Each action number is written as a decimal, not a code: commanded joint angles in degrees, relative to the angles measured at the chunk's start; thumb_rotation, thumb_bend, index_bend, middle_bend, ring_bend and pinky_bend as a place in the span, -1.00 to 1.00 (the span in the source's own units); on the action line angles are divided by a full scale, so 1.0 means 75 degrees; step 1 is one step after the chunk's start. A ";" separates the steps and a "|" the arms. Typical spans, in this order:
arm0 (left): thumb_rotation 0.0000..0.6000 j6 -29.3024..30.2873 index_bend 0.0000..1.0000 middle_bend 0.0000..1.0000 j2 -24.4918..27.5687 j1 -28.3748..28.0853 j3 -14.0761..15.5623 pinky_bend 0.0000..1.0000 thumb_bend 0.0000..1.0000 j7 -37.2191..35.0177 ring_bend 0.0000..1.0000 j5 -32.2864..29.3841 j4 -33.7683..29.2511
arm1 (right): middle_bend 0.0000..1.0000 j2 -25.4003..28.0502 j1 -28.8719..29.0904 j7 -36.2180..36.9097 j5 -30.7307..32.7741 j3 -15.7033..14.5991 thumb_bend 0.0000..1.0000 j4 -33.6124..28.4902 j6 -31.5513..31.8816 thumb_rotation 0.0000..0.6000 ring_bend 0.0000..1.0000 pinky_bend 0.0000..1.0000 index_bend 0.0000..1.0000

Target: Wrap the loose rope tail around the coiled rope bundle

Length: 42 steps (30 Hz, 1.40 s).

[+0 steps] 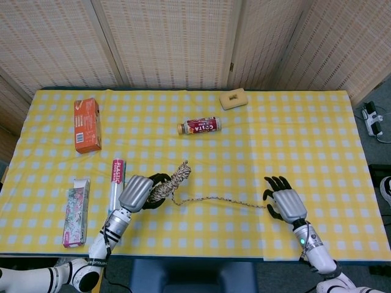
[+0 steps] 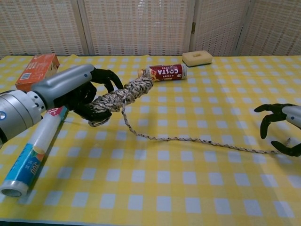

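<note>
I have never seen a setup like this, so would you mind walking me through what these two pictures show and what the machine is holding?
This is a two-armed robot with human-like hands, working at a table with a yellow checked cloth. One picture looks down from a camera on its head; the other looks forward from its chest, so the arms enter from the near edge.

The left hand grips a coiled rope bundle and holds it up off the cloth. A loose rope tail trails from the bundle across the table to the right hand, which sits with fingers spread right at the tail's end; I cannot tell whether it has hold of it.

Also on the table: an orange box, a Costa bottle lying on its side, a beige sponge, a tube and a patterned carton.
</note>
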 commanded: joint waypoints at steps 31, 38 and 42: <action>1.00 -0.0160 0.55 0.54 -0.0062 0.0092 -0.0053 0.71 0.48 0.0031 0.59 -0.0100 0.0142 | -0.69 -0.0781 -0.0061 0.0058 -0.0011 -0.0195 -0.03 0.0962 0.0225 1.00 -0.90 -1.00 0.08; 1.00 -0.0168 0.55 0.54 -0.0044 0.0115 -0.0052 0.71 0.47 0.0022 0.59 -0.0090 0.0136 | -0.69 -0.0881 -0.0105 0.0193 -0.0048 -0.0200 -0.08 0.1066 0.0321 1.00 -0.91 -1.00 0.08; 1.00 -0.0171 0.55 0.54 -0.0047 0.0121 -0.0058 0.71 0.47 0.0030 0.59 -0.0088 0.0130 | -0.69 -0.0934 -0.0106 0.0207 -0.0044 -0.0199 -0.08 0.1128 0.0318 1.00 -0.89 -1.00 0.08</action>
